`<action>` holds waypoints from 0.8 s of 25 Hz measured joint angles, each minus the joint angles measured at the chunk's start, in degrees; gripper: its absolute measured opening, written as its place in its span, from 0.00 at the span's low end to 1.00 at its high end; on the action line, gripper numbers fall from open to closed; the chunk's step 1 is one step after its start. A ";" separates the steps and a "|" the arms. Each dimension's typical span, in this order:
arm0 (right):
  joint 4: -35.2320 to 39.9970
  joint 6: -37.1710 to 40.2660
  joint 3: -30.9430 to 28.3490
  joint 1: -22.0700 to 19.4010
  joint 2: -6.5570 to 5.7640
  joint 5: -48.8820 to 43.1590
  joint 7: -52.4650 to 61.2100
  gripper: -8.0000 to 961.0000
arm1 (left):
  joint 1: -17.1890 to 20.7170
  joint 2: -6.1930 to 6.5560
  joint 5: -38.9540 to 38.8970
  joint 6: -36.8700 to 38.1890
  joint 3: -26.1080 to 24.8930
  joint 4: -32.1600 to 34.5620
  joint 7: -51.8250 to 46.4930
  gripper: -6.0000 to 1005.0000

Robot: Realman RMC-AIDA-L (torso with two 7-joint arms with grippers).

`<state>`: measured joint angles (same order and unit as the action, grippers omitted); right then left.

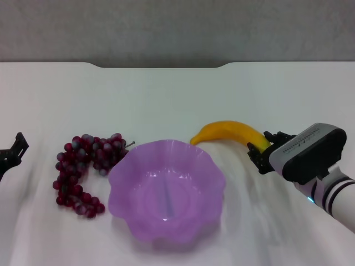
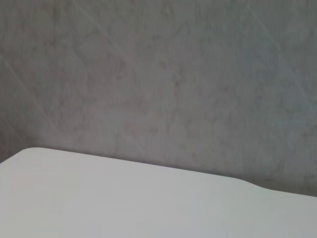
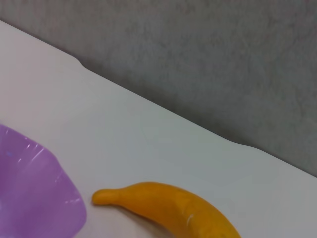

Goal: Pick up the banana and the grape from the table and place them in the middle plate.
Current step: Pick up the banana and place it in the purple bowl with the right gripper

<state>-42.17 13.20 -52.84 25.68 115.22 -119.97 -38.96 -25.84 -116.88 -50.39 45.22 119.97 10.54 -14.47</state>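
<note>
Your right gripper [image 1: 260, 152] sat at the banana [image 1: 230, 133]'s right end, the fruit's long axis running leftward from it toward the plate [image 1: 166, 191]'s far rim; whether its jaws had clamped, I could not tell. The grapes [image 1: 83, 166] lay left of the plate, nearer your idle left gripper [image 1: 14, 151], jaws unclear.

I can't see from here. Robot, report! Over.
Right gripper at banana's end. Left gripper parked far left. Grape untouched beside middle plate.

Right gripper [image 1: 259, 154] covers the banana [image 1: 230, 132]'s near end, can't tell its grip. Left gripper [image 1: 14, 151] mostly cut off at the edge.
</note>
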 joint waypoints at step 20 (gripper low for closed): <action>-7.83 -2.93 -0.32 -4.73 -0.02 -0.44 -2.23 0.47 | 0.18 0.15 -0.41 -0.03 -0.09 -0.17 0.29 0.81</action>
<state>-50.00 10.27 -53.16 20.95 115.20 -120.41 -41.19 -25.66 -116.73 -50.80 45.19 119.88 10.37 -14.18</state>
